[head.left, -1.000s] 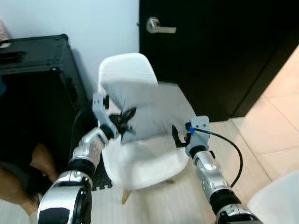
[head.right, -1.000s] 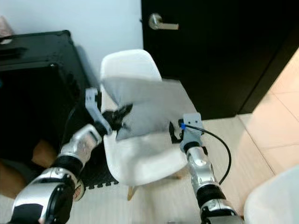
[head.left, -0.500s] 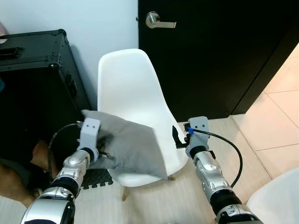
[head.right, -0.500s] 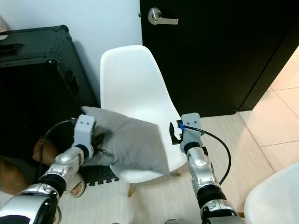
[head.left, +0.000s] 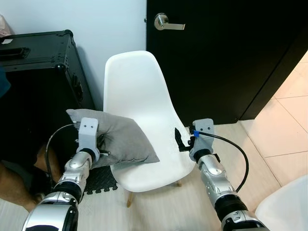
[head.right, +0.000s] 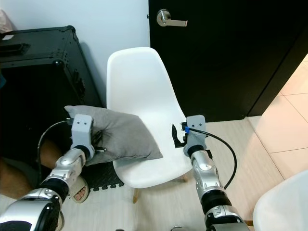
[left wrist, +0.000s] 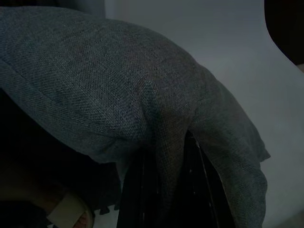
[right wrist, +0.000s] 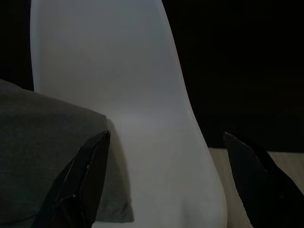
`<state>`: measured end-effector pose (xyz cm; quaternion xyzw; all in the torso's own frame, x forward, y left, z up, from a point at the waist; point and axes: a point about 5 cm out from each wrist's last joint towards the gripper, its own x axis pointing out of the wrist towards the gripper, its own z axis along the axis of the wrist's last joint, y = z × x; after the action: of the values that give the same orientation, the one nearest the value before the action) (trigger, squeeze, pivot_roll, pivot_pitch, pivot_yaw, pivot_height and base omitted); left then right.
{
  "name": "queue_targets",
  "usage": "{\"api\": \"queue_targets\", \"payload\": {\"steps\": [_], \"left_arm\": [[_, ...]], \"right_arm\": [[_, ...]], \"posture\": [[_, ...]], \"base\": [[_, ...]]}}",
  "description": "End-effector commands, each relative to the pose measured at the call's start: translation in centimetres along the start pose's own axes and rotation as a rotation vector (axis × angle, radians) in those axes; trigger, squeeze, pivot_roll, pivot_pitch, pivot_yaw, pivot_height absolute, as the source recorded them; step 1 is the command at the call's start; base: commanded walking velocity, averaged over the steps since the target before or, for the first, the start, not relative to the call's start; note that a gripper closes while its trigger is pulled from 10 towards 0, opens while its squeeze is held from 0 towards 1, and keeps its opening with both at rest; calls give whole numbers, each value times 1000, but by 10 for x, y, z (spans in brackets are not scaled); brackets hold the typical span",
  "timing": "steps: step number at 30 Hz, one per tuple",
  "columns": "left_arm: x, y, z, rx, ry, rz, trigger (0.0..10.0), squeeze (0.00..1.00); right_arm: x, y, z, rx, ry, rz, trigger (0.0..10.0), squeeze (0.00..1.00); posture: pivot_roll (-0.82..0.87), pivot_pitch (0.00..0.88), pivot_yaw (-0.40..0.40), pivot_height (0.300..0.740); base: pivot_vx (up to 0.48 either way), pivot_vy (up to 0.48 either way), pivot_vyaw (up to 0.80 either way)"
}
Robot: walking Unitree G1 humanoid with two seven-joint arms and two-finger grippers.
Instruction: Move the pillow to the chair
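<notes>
- Room corner: light wood-look floor going to tile off to one side, a black door point(head.left: 226, 57) with a silver lever handle point(head.left: 168, 23) behind the chair, and a big black case point(head.left: 33, 82) just beside the chair on the robot's left. There's also a person's foot in a sandal point(head.right: 79, 192) on the floor by a black mat near the chair's legs.
- The white chair point(head.left: 144, 110) is the landmark here, a moulded shell seat on wooden legs, facing the robot.
- The grey pillow point(head.left: 115, 139) is partly on the chair: its right half rests over the left edge of the seat, the other half sticks out past that edge toward the black case.
- Left pincer point(left wrist: 166, 190) is clamped on the pillow. In the left wrist view the fabric bunches into a ridge pinched between the two black fingers. My guess is it's held by that outer end so the free end can be laid on the seat first.
- Right pincer point(right wrist: 173, 161) sits at the chair's right front edge with its fingers spread wide, holding nothing, pointed forward toward the chair's back and the door, with the pillow off to its left. It looks ready to steady or nudge the pillow.
- I'd call the job nearly done but not quite. The pillow hangs off the chair's left side, so letting go now could let it tip off toward the case. It probably needs a shove toward the seat's middle first.
</notes>
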<state>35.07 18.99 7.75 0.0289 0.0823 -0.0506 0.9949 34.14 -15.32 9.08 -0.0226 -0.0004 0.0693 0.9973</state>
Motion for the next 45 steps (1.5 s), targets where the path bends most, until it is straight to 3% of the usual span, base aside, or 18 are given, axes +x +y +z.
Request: {"api": "queue_targets", "payload": {"steps": [1, 27, 41, 45], "left_arm": [[3, -2, 10, 19, -62, -5, 10000, 0], [7, 2, 29, 40, -138, -6, 10000, 0], [7, 3, 30, 34, -146, 3, 10000, 0], [8, 8, 38, 41, -180, -5, 10000, 0]], "right_arm": [[-4, -1, -6, 18, 18, -11, 10000, 0], [1, 8, -1, 39, 1, 11, 10000, 0], [2, 7, 1, 37, -12, 27, 10000, 0], [2, 7, 3, 47, -20, 25, 10000, 0]], "posture": [[-32, 146, 7, 715], [-13, 118, 5, 600], [-16, 129, -1, 595], [-23, 136, -4, 595]], "base": [[0, 0, 0], [0, 0, 0], [0, 0, 0], [0, 0, 0]]}}
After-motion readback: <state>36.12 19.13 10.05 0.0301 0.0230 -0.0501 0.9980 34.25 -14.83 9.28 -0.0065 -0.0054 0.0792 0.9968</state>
